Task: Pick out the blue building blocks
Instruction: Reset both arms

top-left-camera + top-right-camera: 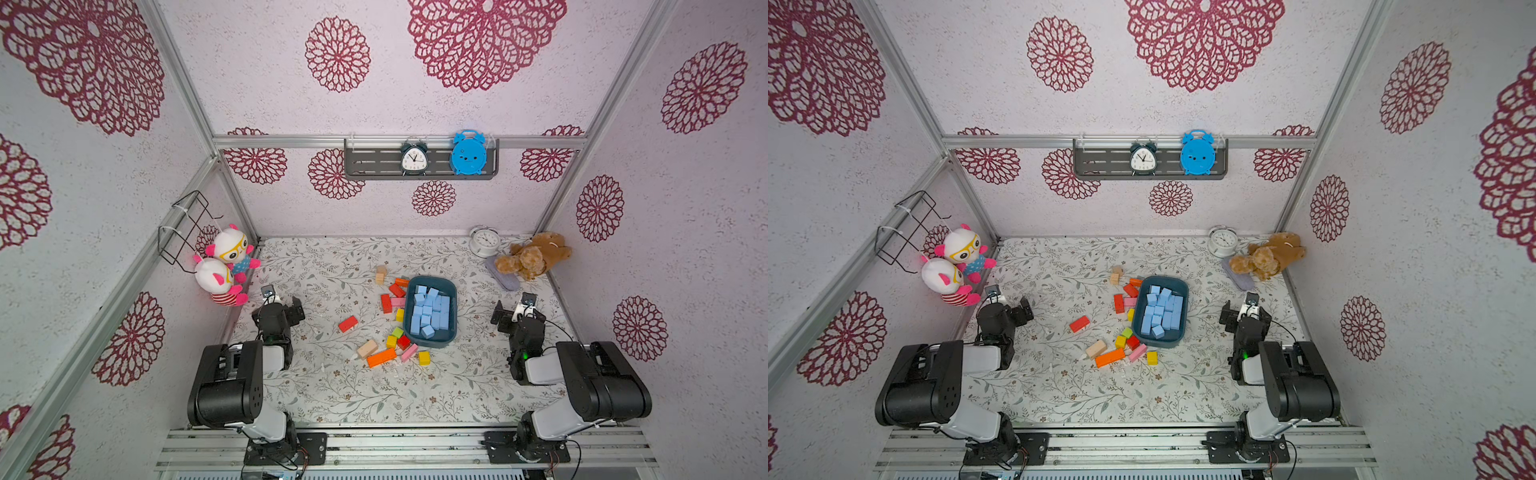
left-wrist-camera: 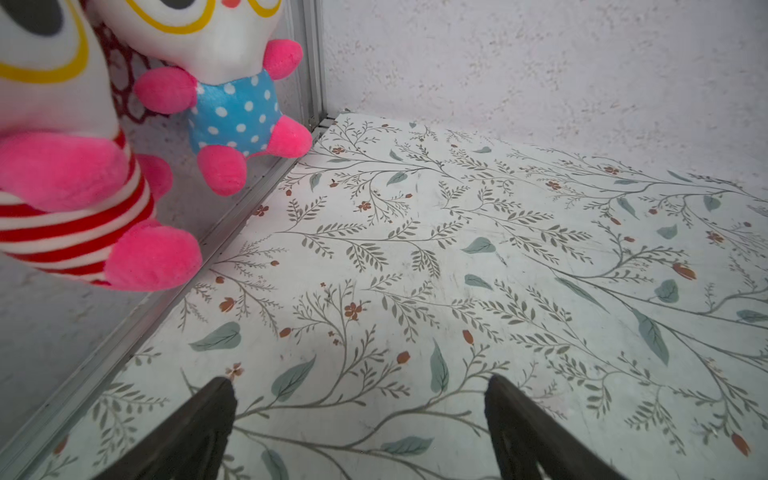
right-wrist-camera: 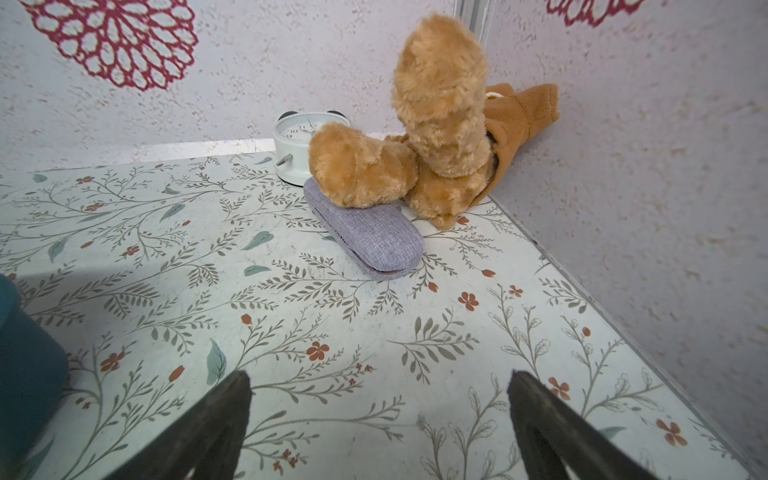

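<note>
Your sorting looks finished: the blue building blocks (image 1: 430, 309) lie piled in the teal tub (image 1: 432, 341) at the middle of the table (image 1: 332, 386). None shows among the loose blocks (image 1: 381, 357), red, orange, yellow, pink and tan, scattered along its left side. Your left gripper (image 2: 360, 382) and right gripper (image 3: 380, 376) hang wide open and empty near the side edges. The teddy bear (image 1: 534, 255), glasses case (image 3: 365, 232) and alarm clock (image 1: 484, 240) crowd the far right corner, obstructing nothing.
</note>
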